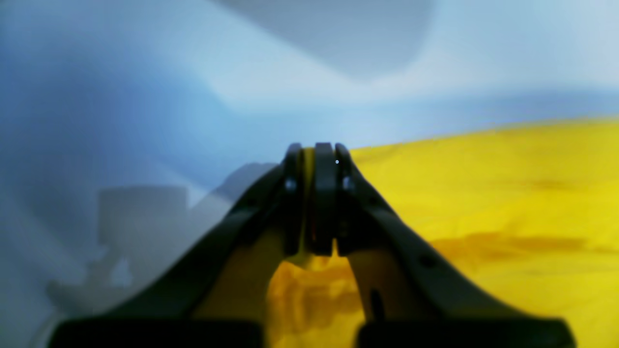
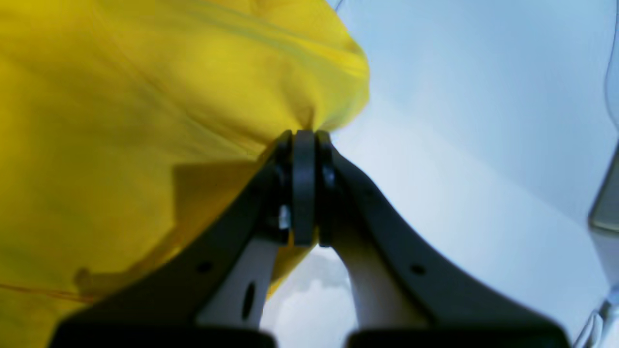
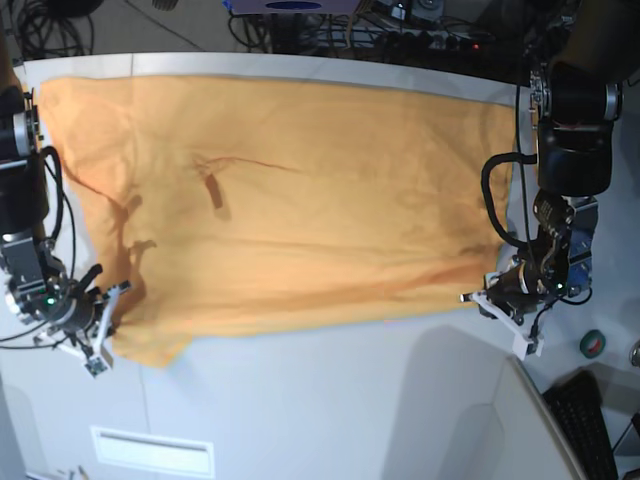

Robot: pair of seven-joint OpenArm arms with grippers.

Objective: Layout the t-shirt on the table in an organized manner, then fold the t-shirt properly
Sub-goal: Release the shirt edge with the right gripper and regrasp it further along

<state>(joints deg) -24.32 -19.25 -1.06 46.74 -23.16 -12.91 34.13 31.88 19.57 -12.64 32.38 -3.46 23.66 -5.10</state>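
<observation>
Jaws on both arms are pressed together, each pinching cloth of the t-shirt (image 3: 290, 200).

At the base view's left, about eight o'clock, the right arm's jaws (image 3: 100, 335) bite the shirt's lower corner, where the fabric bunches and dips toward them. Its wrist view shows the right gripper (image 2: 304, 137) closed tight on a gathered fold, the yellow cloth spreading away toward ten o'clock and the pale surface (image 2: 483, 145) filling the side toward three o'clock.

Across the middle, the shirt lies spread wide and mostly flat on the surface (image 3: 330, 400), reaching from the far rim at twelve o'clock down past the centre, with soft creases and a thin dark curved mark toward eleven o'clock.

At the base view's right, about four o'clock, the left arm's jaws (image 3: 480, 297) hold the shirt's other lower corner. Its blurred wrist view shows the left gripper (image 1: 316, 150) closed with a sliver of yellow between the pads, cloth lying toward three o'clock.
</observation>
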